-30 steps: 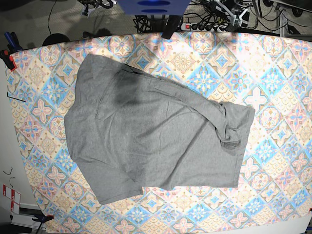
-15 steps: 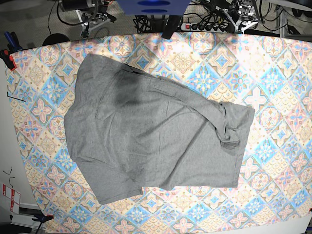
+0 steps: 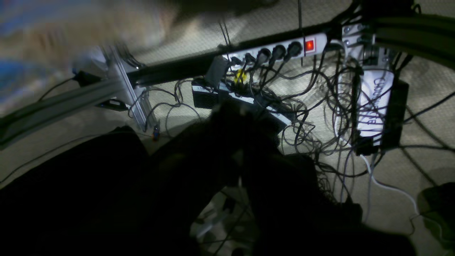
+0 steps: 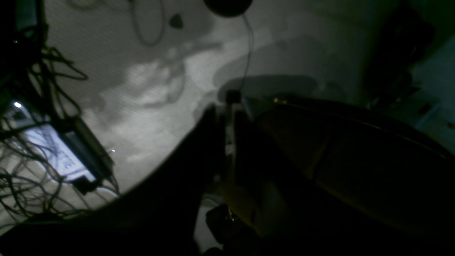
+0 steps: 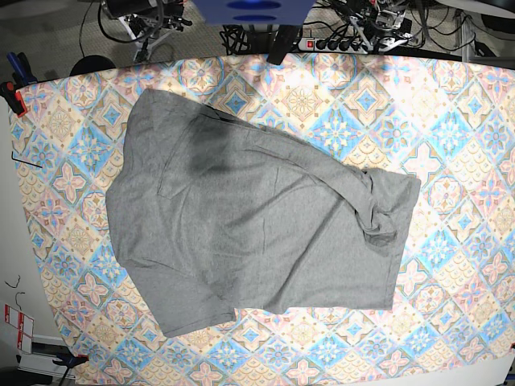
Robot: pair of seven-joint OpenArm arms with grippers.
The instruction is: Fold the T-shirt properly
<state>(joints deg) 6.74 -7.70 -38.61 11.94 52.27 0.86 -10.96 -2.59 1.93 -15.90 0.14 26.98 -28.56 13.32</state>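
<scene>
The T-shirt (image 5: 249, 225) is seen lying on the desk (image 5: 451, 121), spread loosely over the tile-patterned tablecloth (image 5: 338, 104) and covering the middle and left of the base view. It is not laid flat: a bunched, creased fold is seen at its right edge, and a darker shaded patch is visible on its upper left part. Its lower edge is near the front edge of the desk.

Both arms are held behind the far edge of the desk, well apart from the T-shirt. The left tool (image 3: 241, 149) is seen as a dark shape over the floor, above a tangle of cables (image 3: 320, 117) and a white power strip (image 3: 280, 51) with a lit red switch; its jaws are shut and nothing is held in them. The right tool (image 4: 227, 121) is seen in dim light over the grey floor (image 4: 149, 89), its two fingers pressed nearly together with nothing gripped between them.
</scene>
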